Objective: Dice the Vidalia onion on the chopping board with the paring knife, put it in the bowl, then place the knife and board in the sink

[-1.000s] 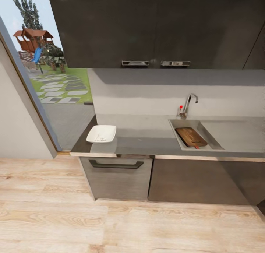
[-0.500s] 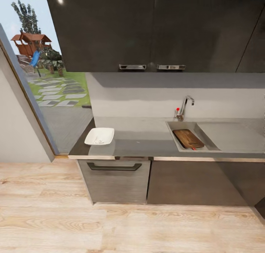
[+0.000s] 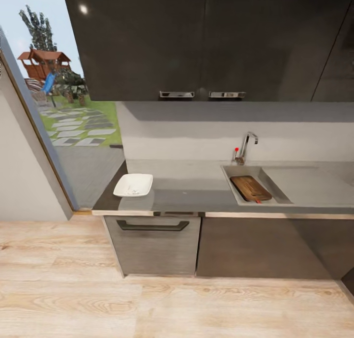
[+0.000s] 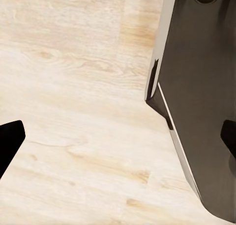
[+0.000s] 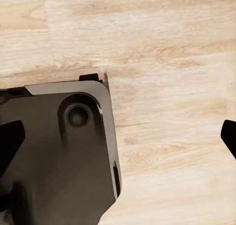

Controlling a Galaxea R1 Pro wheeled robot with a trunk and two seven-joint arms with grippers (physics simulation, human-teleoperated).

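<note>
Left claw spread over floor; paring knife mostly hidden under chopping board.

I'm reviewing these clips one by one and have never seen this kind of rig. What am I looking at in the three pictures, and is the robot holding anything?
This is a simulated wheeled robot with two arms. The head camera looks at a kitchen: a grey countertop with a white bowl near its left end and a sink with a faucet to the right. The chopping board lies in the sink basin, with a bit of red, likely the paring knife, at its near edge. The other two pictures come from cameras near each gripper, pointing down at the wooden floor and the robot's own dark base. The left gripper and right gripper are open and hold nothing.
</note>
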